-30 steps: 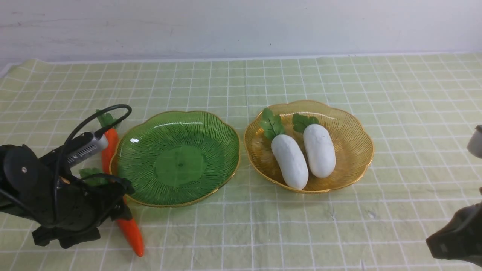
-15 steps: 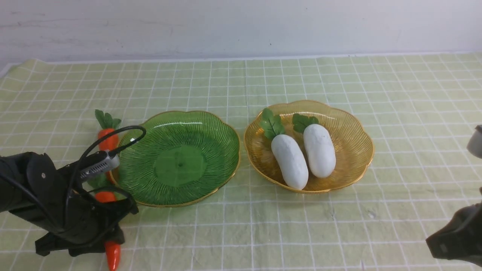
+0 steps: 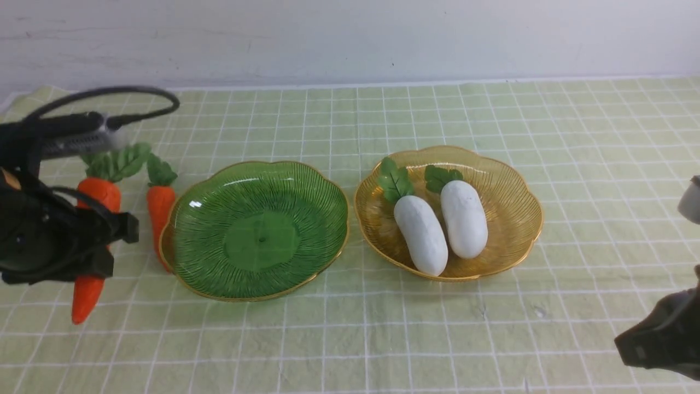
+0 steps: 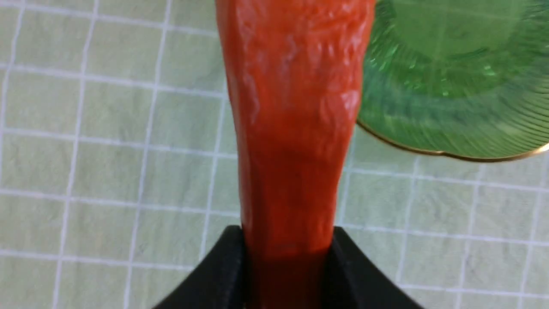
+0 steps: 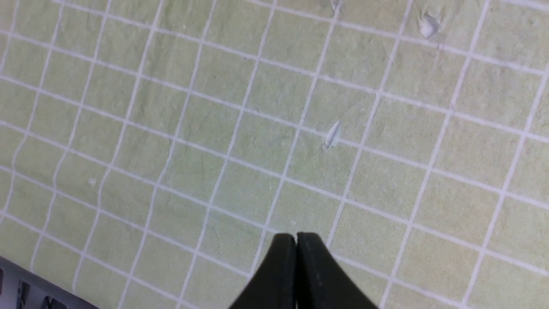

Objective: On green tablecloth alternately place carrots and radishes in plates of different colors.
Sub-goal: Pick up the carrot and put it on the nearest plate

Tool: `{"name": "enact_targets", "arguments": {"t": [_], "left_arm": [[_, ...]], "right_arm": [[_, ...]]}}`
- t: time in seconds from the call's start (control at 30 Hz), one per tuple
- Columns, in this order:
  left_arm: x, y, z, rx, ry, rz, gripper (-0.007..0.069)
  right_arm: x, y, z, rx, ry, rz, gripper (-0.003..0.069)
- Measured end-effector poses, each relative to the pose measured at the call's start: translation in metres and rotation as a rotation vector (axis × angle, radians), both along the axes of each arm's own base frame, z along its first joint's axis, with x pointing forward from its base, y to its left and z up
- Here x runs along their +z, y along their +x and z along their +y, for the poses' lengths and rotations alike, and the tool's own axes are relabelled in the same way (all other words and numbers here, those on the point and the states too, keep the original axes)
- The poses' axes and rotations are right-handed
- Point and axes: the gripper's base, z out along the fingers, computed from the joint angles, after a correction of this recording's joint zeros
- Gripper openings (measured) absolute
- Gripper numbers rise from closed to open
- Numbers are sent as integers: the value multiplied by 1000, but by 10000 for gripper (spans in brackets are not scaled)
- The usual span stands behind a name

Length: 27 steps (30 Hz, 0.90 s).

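My left gripper point(image 3: 94, 247) is shut on one orange carrot point(image 3: 87, 293) and holds it above the green tablecloth point(image 3: 383, 339), leaves up and tip down, left of the green plate point(image 3: 257, 235). In the left wrist view the carrot point(image 4: 296, 107) is pinched between the black fingers point(image 4: 223, 262) of the gripper point(image 4: 287, 244), with the green plate point(image 4: 450, 86) beside it. A second carrot point(image 3: 160, 210) lies on the cloth against that empty plate's left rim. Two white radishes point(image 3: 421, 234) point(image 3: 464, 219) lie side by side in the amber plate point(image 3: 508, 191). My right gripper point(image 5: 296, 237) is shut and holds nothing.
The right arm point(image 3: 656, 345) hangs low at the front right corner, over bare cloth. A black cable point(image 3: 109, 93) loops above the left wrist. A white wall point(image 3: 350, 38) stands behind the table's far edge.
My left gripper closed on the nearer carrot, then rose and swung left with it. The carrot went from lying on the cloth to hanging tip down. The right arm stayed still.
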Motion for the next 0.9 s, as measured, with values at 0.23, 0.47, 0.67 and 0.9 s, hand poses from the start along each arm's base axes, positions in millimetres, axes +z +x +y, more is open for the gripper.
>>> {"name": "enact_targets", "arguments": {"t": [0.23,0.47,0.67,0.9], "left_arm": [[-16,41,-40,-140,-141,5,193],[-51,86,-52,-129,-152,55,290],[-61,106,-55,-130,-145,64,537],[-25,129,-24,-29,-49,-73,596]], "right_arm": [[1,2,0,-5,4,-17,-14],[1,2,0,-6,5,-20,-14],[1,2,0,-6,3,-21,-14],[1,2,0,-7,2,-22,-14]]}}
